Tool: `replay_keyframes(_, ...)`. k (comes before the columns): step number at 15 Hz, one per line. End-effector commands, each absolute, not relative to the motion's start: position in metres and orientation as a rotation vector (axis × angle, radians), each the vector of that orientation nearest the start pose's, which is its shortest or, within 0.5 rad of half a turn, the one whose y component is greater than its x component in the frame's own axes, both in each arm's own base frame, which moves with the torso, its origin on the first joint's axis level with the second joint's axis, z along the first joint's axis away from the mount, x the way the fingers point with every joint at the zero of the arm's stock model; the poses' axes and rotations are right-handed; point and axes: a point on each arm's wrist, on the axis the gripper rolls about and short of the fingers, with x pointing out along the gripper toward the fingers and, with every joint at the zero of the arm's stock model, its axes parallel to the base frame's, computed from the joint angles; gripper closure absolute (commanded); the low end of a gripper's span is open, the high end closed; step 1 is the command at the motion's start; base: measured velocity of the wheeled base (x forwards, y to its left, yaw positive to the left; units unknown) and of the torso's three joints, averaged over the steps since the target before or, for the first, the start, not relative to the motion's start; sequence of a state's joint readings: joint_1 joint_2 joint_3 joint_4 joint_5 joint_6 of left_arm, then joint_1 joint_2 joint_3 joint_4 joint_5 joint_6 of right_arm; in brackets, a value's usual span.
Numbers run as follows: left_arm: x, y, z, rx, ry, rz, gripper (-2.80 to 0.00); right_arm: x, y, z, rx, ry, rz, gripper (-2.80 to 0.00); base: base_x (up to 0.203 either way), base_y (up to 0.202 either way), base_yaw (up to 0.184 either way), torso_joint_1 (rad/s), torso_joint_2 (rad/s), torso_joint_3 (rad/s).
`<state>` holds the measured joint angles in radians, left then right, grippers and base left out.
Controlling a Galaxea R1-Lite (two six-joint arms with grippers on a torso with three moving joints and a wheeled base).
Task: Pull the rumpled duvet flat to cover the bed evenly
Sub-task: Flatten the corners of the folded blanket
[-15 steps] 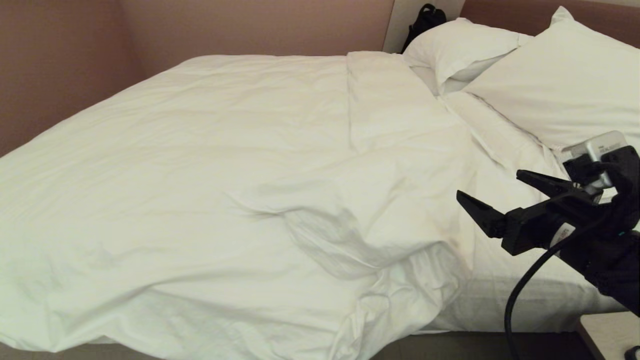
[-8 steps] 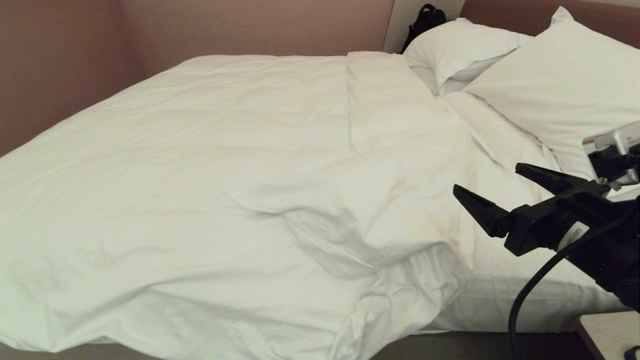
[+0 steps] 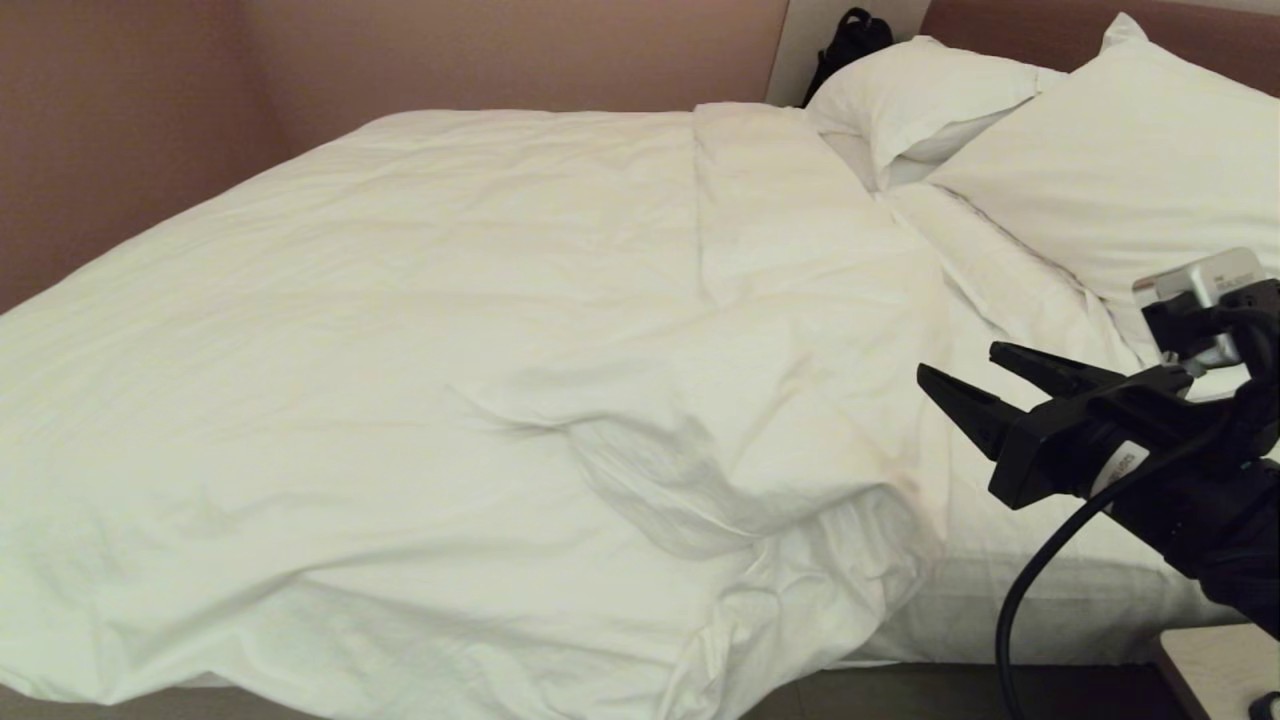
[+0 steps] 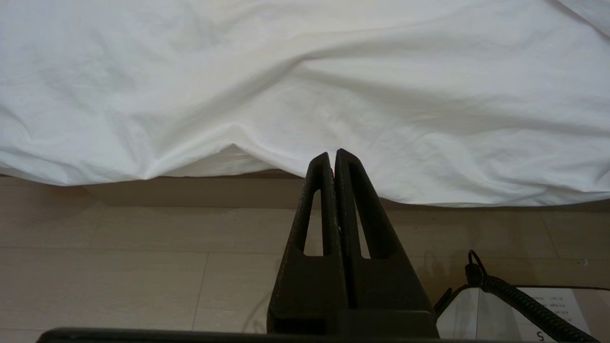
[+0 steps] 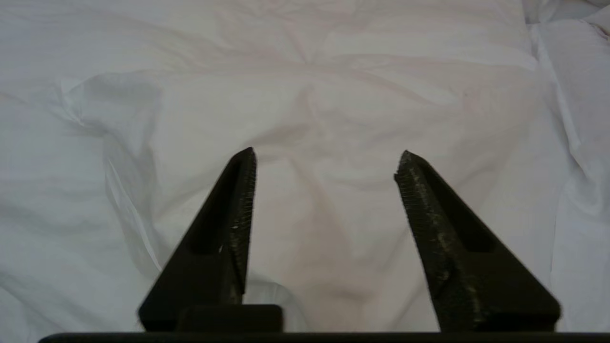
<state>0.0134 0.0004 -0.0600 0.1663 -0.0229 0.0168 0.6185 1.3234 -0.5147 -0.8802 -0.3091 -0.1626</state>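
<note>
Coverage of the bed [image 3: 1040, 600] is judged as mostly achieved: the duvet [image 3: 450, 330] is spread over the left and middle of the mattress, with its near edge draped over the bedside toward the floor [image 4: 143, 267]. One fault remains. At the near right, a bunched fold [image 3: 800, 590] is seen, and beyond it a strip of fitted sheet [image 3: 1030, 520] is left bare below the two pillows [image 3: 1110, 190]. The right gripper [image 3: 955, 365] is held above that bare strip, just right of the duvet's edge, with its jaws spread and nothing between them. The left gripper [image 4: 332, 153] is parked low beside the bed, jaws pressed together and empty. Pulling out the bunched corner toward the right is judged as the work left.
</note>
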Motion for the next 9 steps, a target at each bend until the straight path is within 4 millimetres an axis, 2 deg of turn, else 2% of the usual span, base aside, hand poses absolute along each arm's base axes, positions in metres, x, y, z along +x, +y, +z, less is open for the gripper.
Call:
replay_keyframes(1,-0.028,-0.001,0.075,0.015,0.107,-0.01,0.0,0.171,0.112,0.221,-0.135,-0.08,0.295,0.0,0.0,0.0,0.0,0.0,0.0,0.0)
replay_keyframes(4,-0.028,-0.001,0.075,0.015,0.107,-0.01,0.0,0.172,0.113,0.218,-0.142,-0.068,0.296,0.0,0.0,0.0,0.0,0.0,0.0,0.0)
replay_keyframes(6,-0.028,-0.001,0.075,0.015,0.107,-0.01,0.0,0.186,0.123,0.208,-0.169,-0.019,0.295,0.0,0.0,0.0,0.0,0.0,0.0,0.0)
replay_keyframes(9,-0.028,-0.001,0.075,0.015,0.107,-0.01,0.0,0.21,0.14,0.212,-0.185,-0.002,0.286,0.0,0.0,0.0,0.0,0.0,0.0,0.0)
